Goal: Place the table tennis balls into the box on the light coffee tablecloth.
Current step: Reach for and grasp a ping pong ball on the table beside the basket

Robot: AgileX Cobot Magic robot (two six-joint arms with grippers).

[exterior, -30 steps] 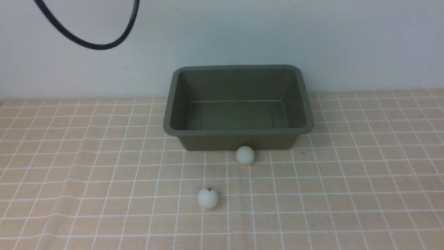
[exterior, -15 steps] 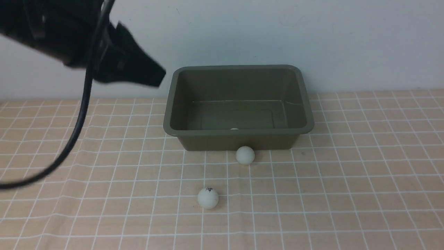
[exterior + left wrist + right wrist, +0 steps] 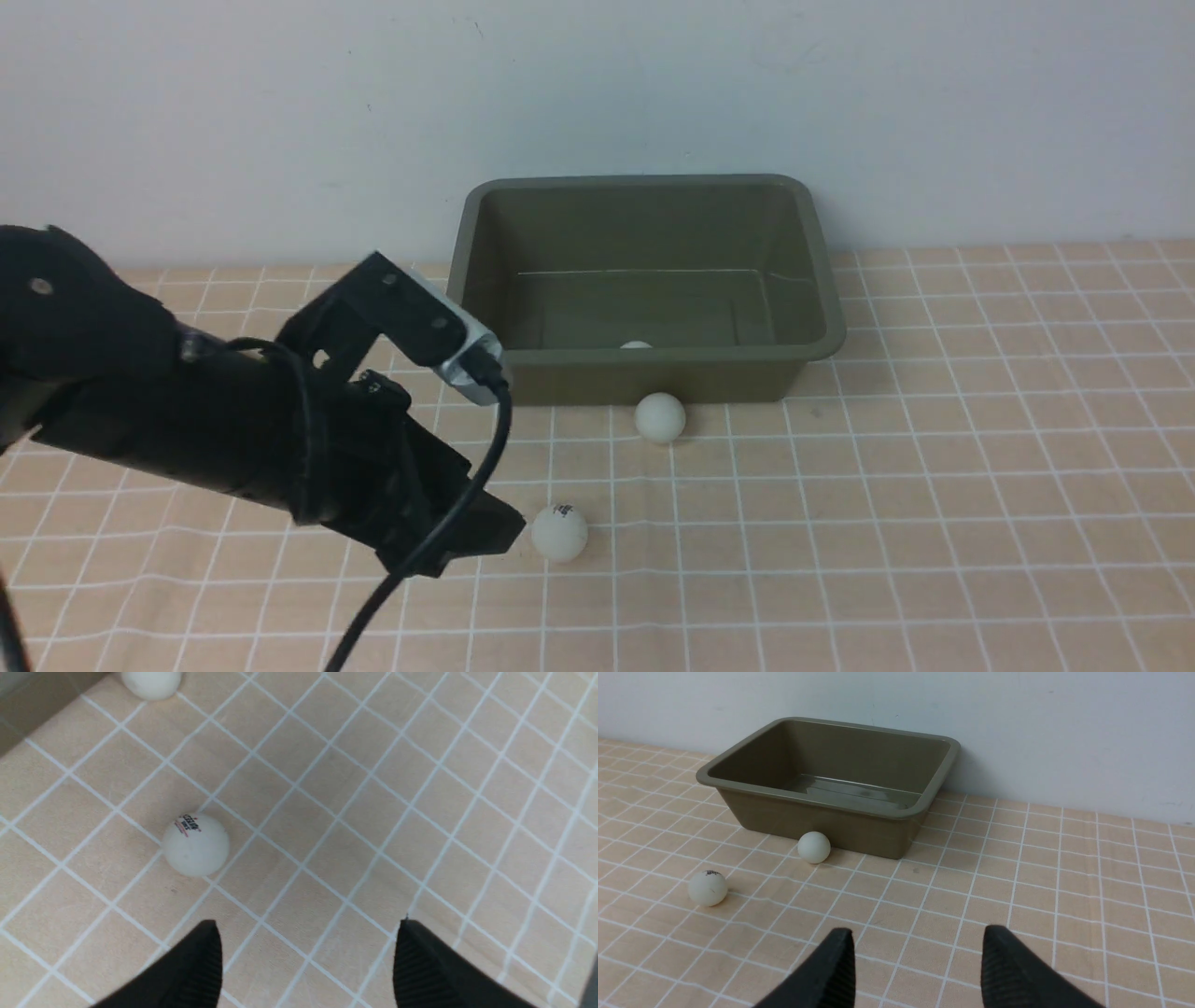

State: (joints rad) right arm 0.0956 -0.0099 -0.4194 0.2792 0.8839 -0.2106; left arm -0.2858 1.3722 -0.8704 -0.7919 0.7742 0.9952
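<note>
The dark olive box [image 3: 644, 356] stands on the light coffee tablecloth [image 3: 934, 467] near the wall. The top of one table tennis ball [image 3: 635, 345] peeks over the box's front rim from inside. A second ball [image 3: 660, 416] rests against the box's front wall. A third ball [image 3: 559, 533], with a dark mark, lies nearer to me. My left gripper [image 3: 504, 532] hangs just left of this ball. In the left wrist view the marked ball [image 3: 195, 844] lies ahead of the open, empty left gripper [image 3: 308, 926]. My right gripper [image 3: 919, 935] is open and empty, well short of the box [image 3: 817, 800].
A pale wall runs right behind the box. The left arm's black cable [image 3: 439, 551] trails down to the cloth's front edge. The right wrist view shows both loose balls [image 3: 814, 847] [image 3: 707, 887] on the cloth in front of the box.
My left arm swung down from the upper left to hang well above the cloth beside the marked ball. A ball has appeared inside the box.
</note>
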